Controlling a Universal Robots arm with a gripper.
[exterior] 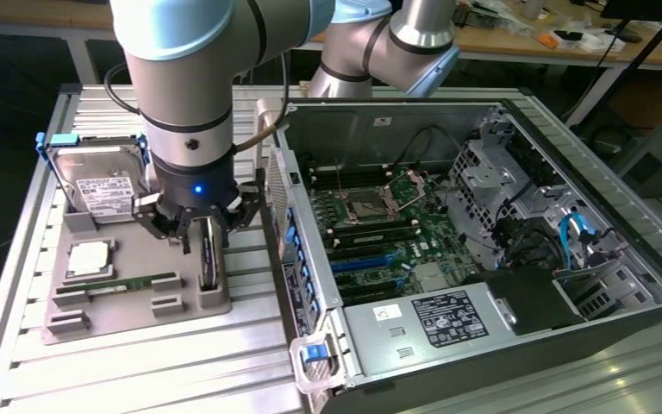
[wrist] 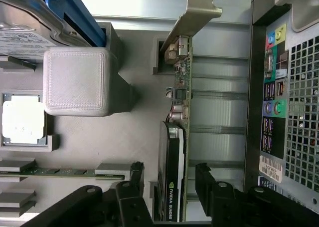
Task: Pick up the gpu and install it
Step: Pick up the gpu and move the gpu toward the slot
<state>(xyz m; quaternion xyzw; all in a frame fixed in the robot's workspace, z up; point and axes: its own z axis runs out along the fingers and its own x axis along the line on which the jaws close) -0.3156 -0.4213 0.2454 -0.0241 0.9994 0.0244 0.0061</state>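
Note:
The gpu (exterior: pixel 208 256) stands on edge in a slot at the right side of the grey holder tray (exterior: pixel 135 312). It is a thin dark card with a silver bracket (wrist: pixel 192 15) at one end. My gripper (exterior: pixel 206 235) has come down over it. In the wrist view the gripper (wrist: pixel 169 179) straddles the gpu (wrist: pixel 174 147), one black finger (wrist: pixel 135 176) on each side of the card. A small gap shows between each finger and the card, so the jaws are open around it and do not clamp it.
The tray also holds a hard drive (exterior: pixel 101 183), a CPU (exterior: pixel 90 257) and a green RAM stick (exterior: pixel 130 283). An open computer case (exterior: pixel 515 285) lies at the exterior view's right, its motherboard (exterior: pixel 383 220) exposed. The case's rear wall (wrist: pixel 284 112) is close beside the gpu.

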